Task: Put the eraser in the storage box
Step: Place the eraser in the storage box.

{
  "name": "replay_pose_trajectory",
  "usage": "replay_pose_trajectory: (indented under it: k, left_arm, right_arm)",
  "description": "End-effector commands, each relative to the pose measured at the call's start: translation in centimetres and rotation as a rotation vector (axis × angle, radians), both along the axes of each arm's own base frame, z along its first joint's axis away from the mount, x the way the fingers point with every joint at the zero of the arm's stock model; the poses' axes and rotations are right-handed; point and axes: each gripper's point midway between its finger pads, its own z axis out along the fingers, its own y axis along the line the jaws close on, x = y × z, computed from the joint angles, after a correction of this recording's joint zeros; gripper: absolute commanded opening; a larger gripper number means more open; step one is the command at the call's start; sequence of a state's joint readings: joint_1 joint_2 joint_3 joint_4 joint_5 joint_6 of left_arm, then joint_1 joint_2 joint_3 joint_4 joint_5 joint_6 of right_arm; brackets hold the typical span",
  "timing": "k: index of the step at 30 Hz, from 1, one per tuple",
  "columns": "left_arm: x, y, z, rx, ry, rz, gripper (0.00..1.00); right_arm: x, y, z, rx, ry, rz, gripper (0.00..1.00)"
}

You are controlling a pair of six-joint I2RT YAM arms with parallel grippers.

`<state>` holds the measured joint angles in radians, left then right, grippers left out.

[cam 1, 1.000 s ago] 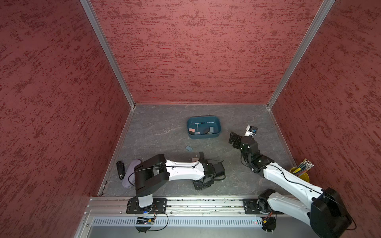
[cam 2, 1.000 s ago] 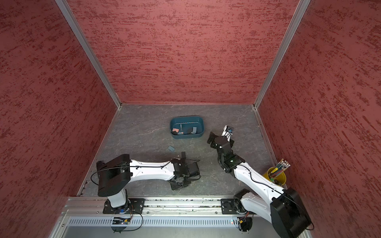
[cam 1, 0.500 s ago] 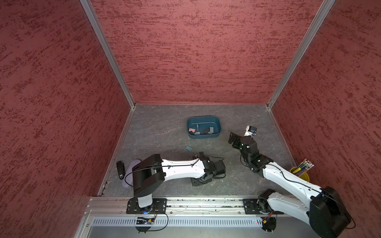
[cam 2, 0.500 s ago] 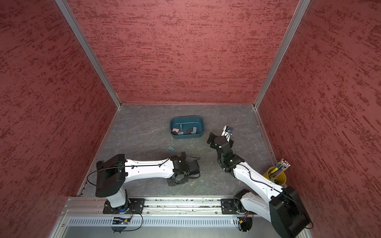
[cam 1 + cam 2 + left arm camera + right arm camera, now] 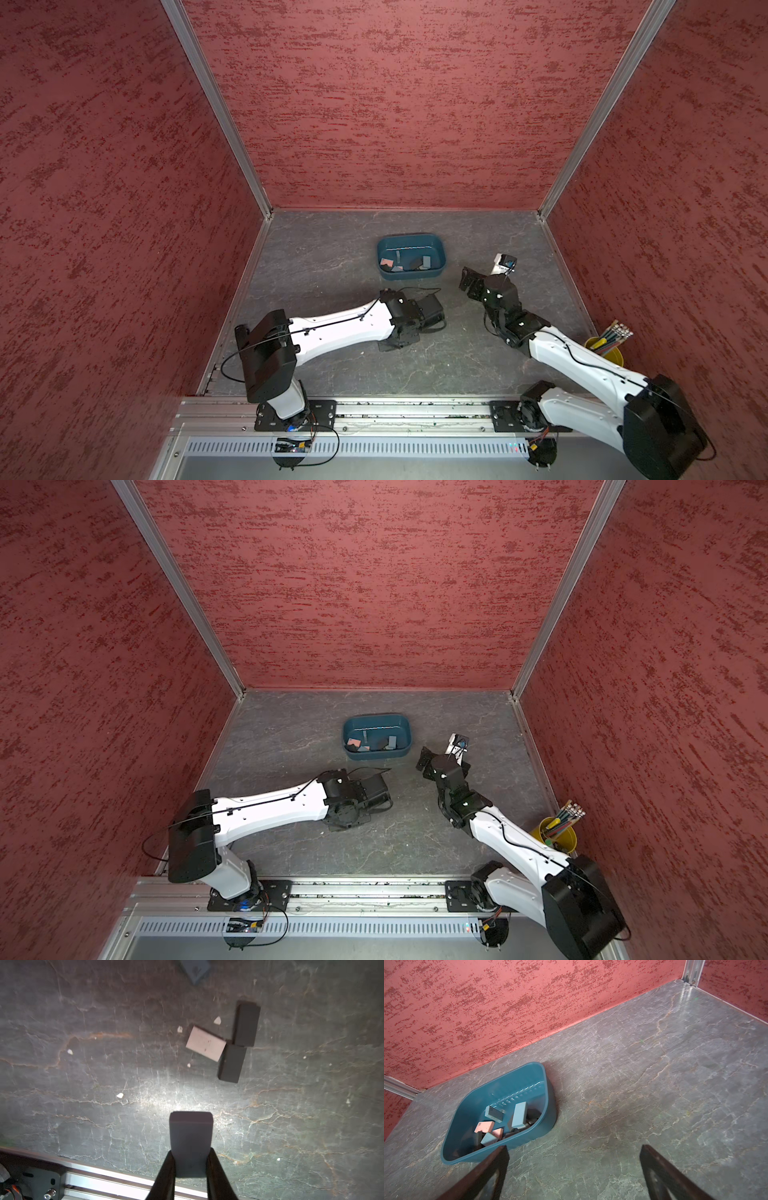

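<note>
In the left wrist view my left gripper (image 5: 190, 1152) is shut on a grey eraser (image 5: 191, 1132), which sticks out beyond the fingertips, low over the stone floor. In both top views this gripper (image 5: 394, 344) (image 5: 345, 823) lies under its wrist, near the front middle. The teal storage box (image 5: 411, 240) (image 5: 376, 718) stands farther back with several erasers inside. My right gripper (image 5: 573, 1151) is open and empty, right of the storage box (image 5: 529, 1138); in both top views it (image 5: 471, 283) (image 5: 425, 762) hovers beside the box.
Loose erasers lie on the floor ahead of the left gripper: a pale pink one (image 5: 205, 1043), two dark ones (image 5: 246, 1023) (image 5: 231, 1064) and a blue-grey one (image 5: 195, 969). A yellow pencil cup (image 5: 604, 353) stands front right. Red walls enclose the floor.
The left wrist has shifted a little to the left and away from the front rail, and its elbow has swung outward. The right arm has stayed in place.
</note>
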<state>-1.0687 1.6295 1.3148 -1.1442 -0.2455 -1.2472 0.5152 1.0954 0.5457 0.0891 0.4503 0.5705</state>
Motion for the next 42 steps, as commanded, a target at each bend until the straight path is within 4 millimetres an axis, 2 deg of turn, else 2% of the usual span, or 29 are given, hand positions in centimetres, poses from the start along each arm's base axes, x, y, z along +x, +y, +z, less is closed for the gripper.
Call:
replay_pose_trajectory:
  k: [1, 7, 13, 19, 23, 26, 31, 36, 42]
  left_arm:
    - [2.5, 0.5, 2.5, 0.002, -0.061, -0.055, 0.24]
    - [7.6, 0.8, 4.9, -0.006, -0.132, -0.080, 0.25]
    - [13.3, -0.3, 6.5, -0.011, -0.189, -0.133, 0.25]
    - [18.8, -0.5, 5.5, -0.008, -0.193, -0.136, 0.25]
    - [21.8, -1.6, 4.3, -0.057, -0.186, -0.149, 0.25]
    - [23.3, -2.7, 3.1, -0.080, -0.163, -0.169, 0.26]
    - [25.8, -2.3, 1.0, -0.029, -0.159, -0.175, 0.26]
    - [26.8, -1.7, -1.1, -0.015, -0.135, -0.170, 0.27]
    - [27.3, -0.9, -2.6, 0.010, -0.114, -0.167, 0.28]
  right_arm:
    - [0.1, 0.1, -0.4, 0.017, -0.004, 0.003, 0.99]
    - [0.1, 0.2, -0.4, 0.021, -0.002, 0.006, 0.99]
    - [0.1, 0.4, -0.6, 0.029, 0.003, 0.016, 0.99]
    - [0.1, 0.7, -0.6, 0.037, 0.006, 0.028, 0.99]
    - [0.1, 0.9, -0.7, 0.043, 0.007, 0.036, 0.99]
    - [0.1, 1.1, -0.7, 0.046, 0.011, 0.046, 0.99]
    - [0.1, 1.3, -0.8, 0.052, 0.012, 0.057, 0.99]
    - [0.2, 1.5, -0.8, 0.056, 0.015, 0.065, 0.99]
    - [0.3, 1.7, -1.1, 0.054, 0.023, 0.074, 0.99]
